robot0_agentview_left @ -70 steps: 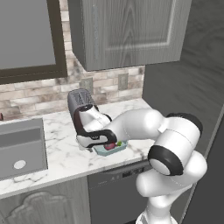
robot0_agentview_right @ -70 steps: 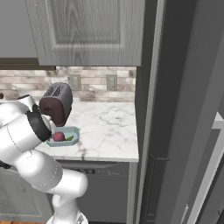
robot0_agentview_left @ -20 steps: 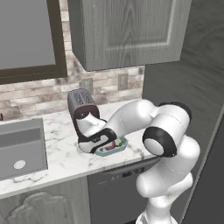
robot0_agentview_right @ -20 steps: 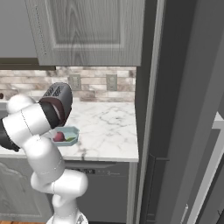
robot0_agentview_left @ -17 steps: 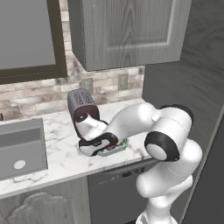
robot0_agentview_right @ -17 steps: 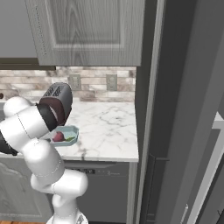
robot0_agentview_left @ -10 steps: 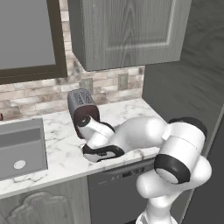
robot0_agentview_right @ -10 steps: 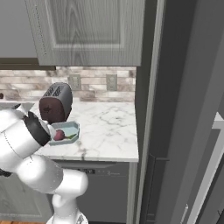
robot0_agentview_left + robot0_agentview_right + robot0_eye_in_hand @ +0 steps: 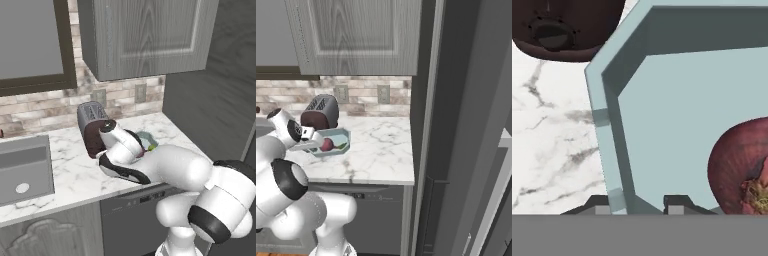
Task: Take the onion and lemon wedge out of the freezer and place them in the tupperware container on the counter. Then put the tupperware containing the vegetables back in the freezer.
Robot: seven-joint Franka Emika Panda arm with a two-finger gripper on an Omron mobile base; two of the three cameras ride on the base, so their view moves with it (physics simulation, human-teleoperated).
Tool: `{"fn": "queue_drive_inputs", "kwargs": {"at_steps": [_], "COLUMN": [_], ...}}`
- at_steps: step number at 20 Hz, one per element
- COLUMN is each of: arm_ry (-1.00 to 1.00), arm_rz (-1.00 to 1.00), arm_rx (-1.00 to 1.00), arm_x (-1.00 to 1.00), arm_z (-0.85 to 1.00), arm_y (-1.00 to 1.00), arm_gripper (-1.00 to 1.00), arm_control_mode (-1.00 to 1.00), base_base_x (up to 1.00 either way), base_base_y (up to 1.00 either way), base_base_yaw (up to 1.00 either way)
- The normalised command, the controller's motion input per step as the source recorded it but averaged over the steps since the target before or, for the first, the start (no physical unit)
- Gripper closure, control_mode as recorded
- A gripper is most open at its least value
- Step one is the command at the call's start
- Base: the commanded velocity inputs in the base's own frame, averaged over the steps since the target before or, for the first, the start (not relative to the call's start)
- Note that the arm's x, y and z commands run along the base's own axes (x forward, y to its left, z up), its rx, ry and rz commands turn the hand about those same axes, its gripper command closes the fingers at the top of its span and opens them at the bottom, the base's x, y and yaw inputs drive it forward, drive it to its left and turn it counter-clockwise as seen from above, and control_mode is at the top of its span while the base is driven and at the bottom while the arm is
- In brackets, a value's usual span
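The pale teal tupperware container (image 9: 335,135) is lifted just above the white marble counter (image 9: 381,145) in front of the toaster. Inside it lie the dark red onion (image 9: 327,145) and the small yellow-green lemon wedge (image 9: 342,146). My gripper (image 9: 315,146) reaches the container's left side. In the hand view my gripper (image 9: 637,202) is open and straddles the tupperware container's wall (image 9: 612,130), with a gap on the inner side. The onion (image 9: 742,170) fills the lower right there. The lemon wedge (image 9: 151,148) and the container's rim (image 9: 146,137) peek past my arm. The dark freezer (image 9: 471,90) stands to the right.
A dark red toaster (image 9: 320,112) stands just behind the container against the brick backsplash. A sink (image 9: 25,165) lies at the counter's left end. Grey wall cabinets (image 9: 150,35) hang overhead. The marble between the container and the freezer is bare.
My arm has swung and dropped lower over the counter, its elbow now toward the right. The fingers have drawn slightly closer around the container's wall. The container has moved from its earlier spot.
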Motion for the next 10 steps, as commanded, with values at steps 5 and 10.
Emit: {"fn": "queue_drive_inputs", "kwargs": {"at_steps": [5, 10], "arm_ry": [0.0, 0.0], "arm_rz": [0.08, 0.09], "arm_rx": [0.0, -0.02], "arm_x": [0.0, 0.0], "arm_z": [0.54, 0.58], "arm_y": [-0.17, -0.25], "arm_gripper": [1.0, 1.0], "arm_control_mode": [-1.0, -1.0], "base_base_x": [0.0, 0.0], "base_base_y": [0.0, 0.0], "base_base_yaw": [0.0, 0.0]}}
